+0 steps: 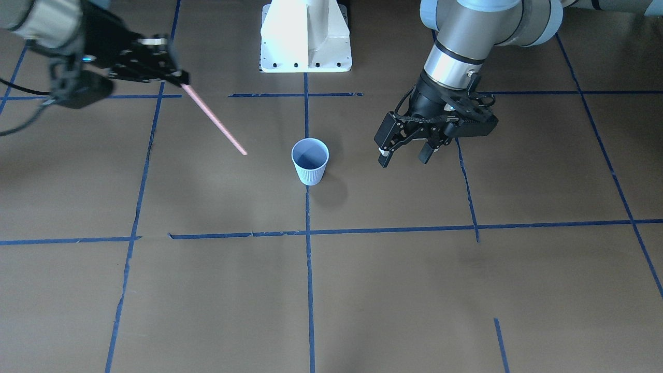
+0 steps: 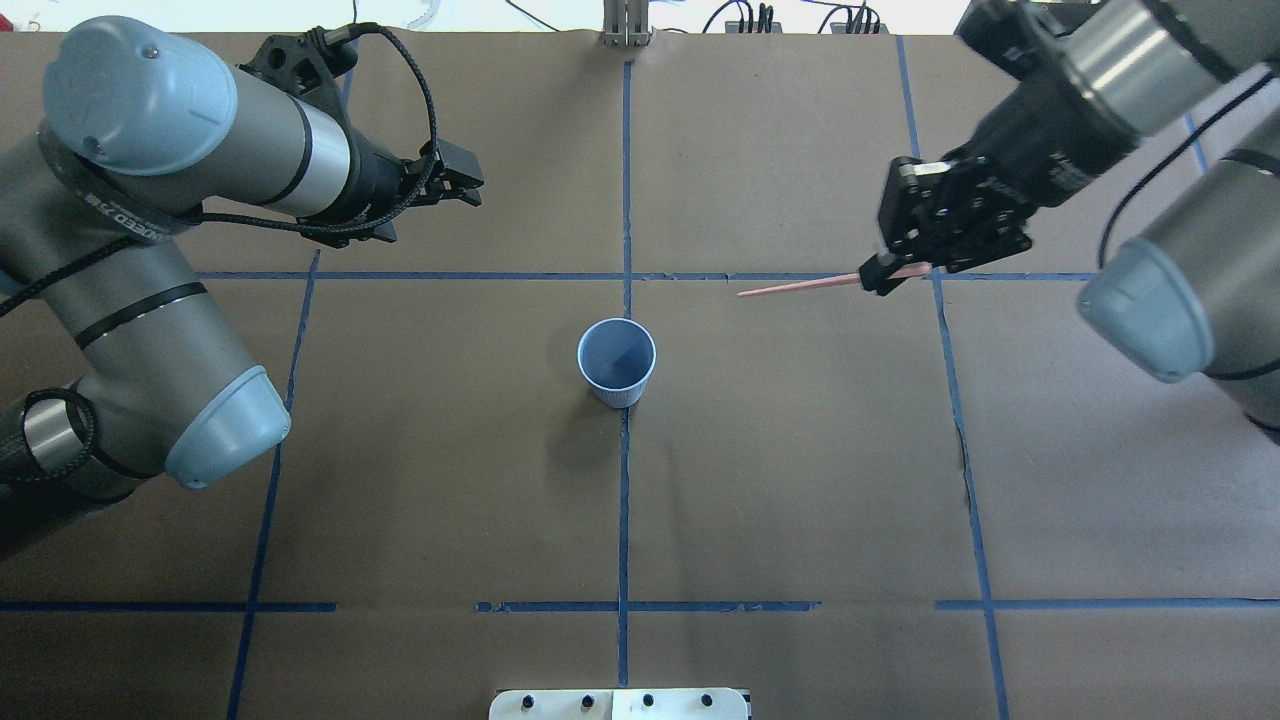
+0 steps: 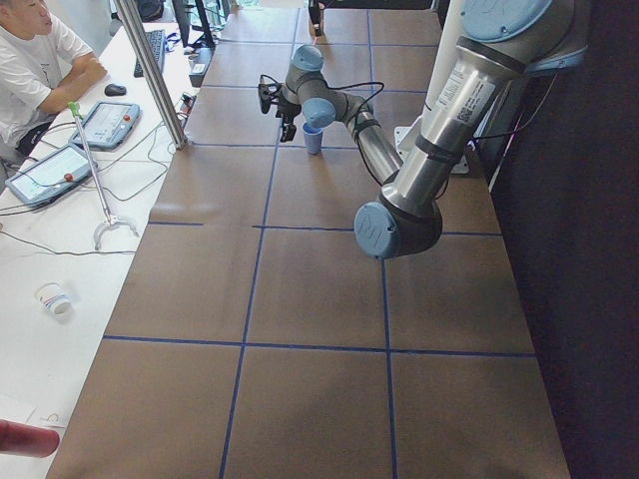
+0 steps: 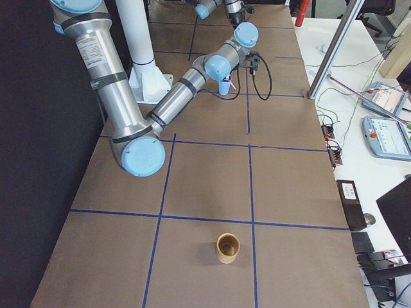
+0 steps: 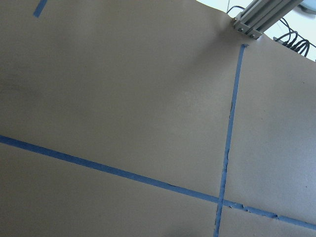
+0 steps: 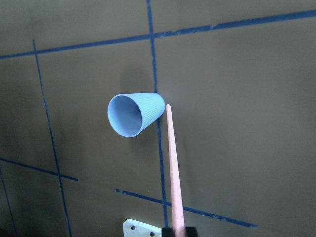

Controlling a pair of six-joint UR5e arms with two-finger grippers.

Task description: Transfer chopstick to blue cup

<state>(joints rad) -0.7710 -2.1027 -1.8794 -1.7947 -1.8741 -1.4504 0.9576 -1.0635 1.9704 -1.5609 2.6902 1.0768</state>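
Front-facing: 1 blue cup (image 1: 310,161) upright on desk (image 1: 207,290), 1 pink chopstick (image 1: 215,120) aloft, one end clamped in right gripper (image 1: 181,79) jaws, left gripper (image 1: 403,158) jaws spread apart, overhead: chopstick tip short of blue cup, right side view: 1 brown cup (image 4: 227,248) at near end.

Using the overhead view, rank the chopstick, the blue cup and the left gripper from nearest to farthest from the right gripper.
1. chopstick: clamped in the right gripper itself.
2. blue cup: upright at the table's centre.
3. left gripper: open, on the opposite side.
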